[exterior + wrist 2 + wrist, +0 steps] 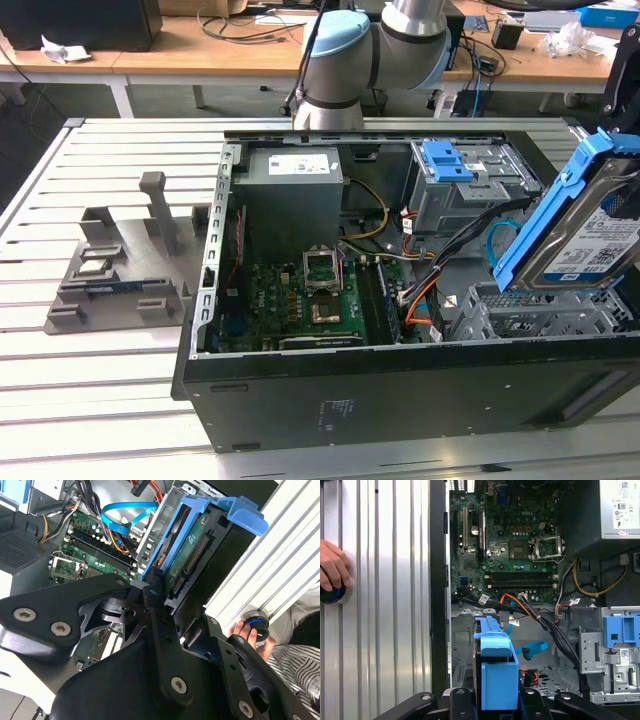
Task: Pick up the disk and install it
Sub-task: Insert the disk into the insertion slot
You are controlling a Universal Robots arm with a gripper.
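Slatted table [100,400] bears an open case [400,405] where the gripper [496,699] clamps the tilted disk [585,225] above its drive cage [535,318]

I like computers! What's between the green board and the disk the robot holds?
Black, orange and blue cables run between board and disk, seen in the exterior view.

Open computer case [400,400], motherboard [300,300], grey fixture [120,270]

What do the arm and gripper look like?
Arm: silver tubes with rounded pale blue-grey joint housings, and a black cable alongside. Gripper: matte black, with flat linkage fingers studded with silver screw heads.
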